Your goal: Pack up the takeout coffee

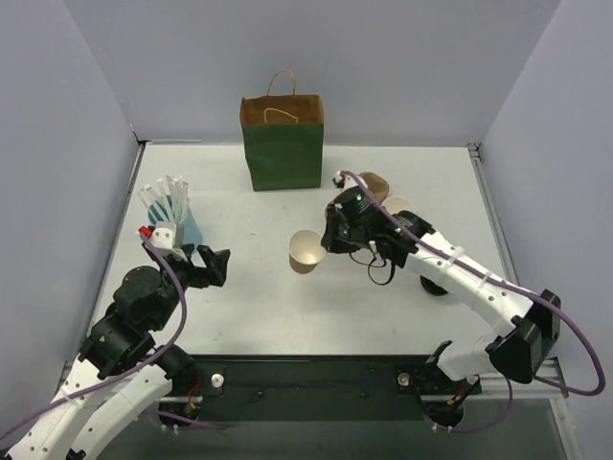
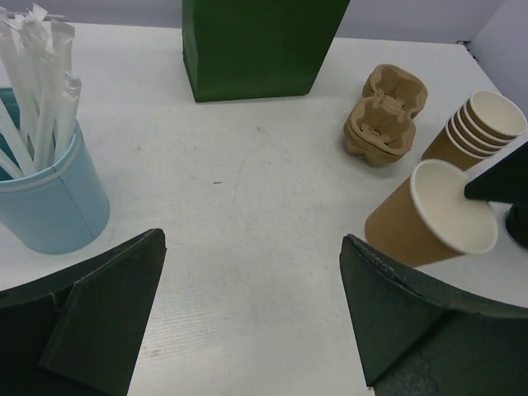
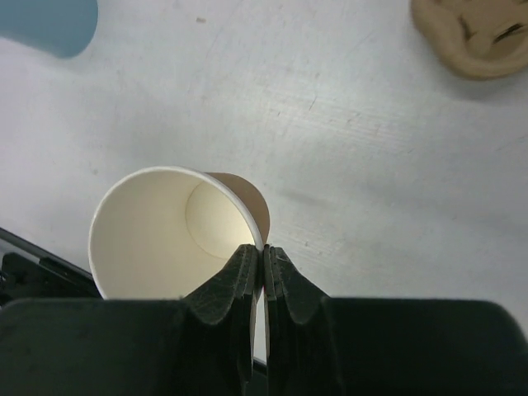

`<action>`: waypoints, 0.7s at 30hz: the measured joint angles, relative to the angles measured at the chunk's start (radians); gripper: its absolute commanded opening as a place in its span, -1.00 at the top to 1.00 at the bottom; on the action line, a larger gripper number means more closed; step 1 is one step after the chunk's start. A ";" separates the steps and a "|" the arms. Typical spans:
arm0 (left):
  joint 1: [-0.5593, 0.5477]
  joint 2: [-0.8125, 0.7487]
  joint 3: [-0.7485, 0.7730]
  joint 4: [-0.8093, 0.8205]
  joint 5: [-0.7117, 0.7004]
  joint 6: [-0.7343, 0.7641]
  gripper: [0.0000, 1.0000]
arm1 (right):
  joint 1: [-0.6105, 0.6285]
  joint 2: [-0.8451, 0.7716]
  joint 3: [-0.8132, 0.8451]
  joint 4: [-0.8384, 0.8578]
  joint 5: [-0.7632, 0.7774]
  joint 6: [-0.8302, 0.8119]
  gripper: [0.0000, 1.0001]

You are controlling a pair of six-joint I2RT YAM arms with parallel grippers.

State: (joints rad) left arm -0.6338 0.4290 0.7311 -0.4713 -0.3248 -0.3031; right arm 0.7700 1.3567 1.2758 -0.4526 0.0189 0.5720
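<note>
Right pincer [image 3: 262, 254] on tilted brown, white-lined cup [image 3: 153, 235]

The tan kraft paper cup [image 3: 157, 223] is matt brown outside, smooth white inside; the dark green paper bag [image 1: 283, 153] is matt; the beige moulded-pulp cup carrier [image 2: 384, 115] looks rough, fibrous; the white worktop [image 1: 249, 307] is matt, faintly scuffed.

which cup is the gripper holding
The single tilted brown cup, pinched at its rim by the right gripper; the others sit nested in a stack.

Open tabletop [image 1: 249, 240] between straw holder [image 1: 177, 222] and tilted cup [image 1: 306, 252]; bag mouth [image 1: 281, 110] apparently unobstructed behind.
</note>
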 measured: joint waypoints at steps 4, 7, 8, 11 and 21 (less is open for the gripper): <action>0.000 -0.015 -0.002 0.000 -0.020 -0.001 -0.93 | 0.103 0.064 -0.049 0.049 0.033 0.043 1.00; 0.000 -0.014 -0.003 -0.001 -0.026 -0.002 -0.93 | 0.153 0.110 -0.084 0.074 0.062 0.077 1.00; 0.000 -0.013 -0.004 -0.003 -0.027 -0.002 -0.93 | 0.167 0.124 -0.091 0.081 0.071 0.085 1.00; 0.000 -0.004 -0.004 -0.005 -0.030 -0.002 -0.93 | 0.199 0.162 -0.102 0.100 0.105 0.103 0.99; 0.000 0.005 -0.004 -0.012 -0.031 -0.003 -0.93 | 0.232 0.180 -0.177 0.166 0.206 0.128 0.95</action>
State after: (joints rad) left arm -0.6342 0.4343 0.7269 -0.4835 -0.3557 -0.3058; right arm 1.0023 1.5364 1.0988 -0.2867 0.2245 0.6998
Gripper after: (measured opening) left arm 0.967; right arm 0.071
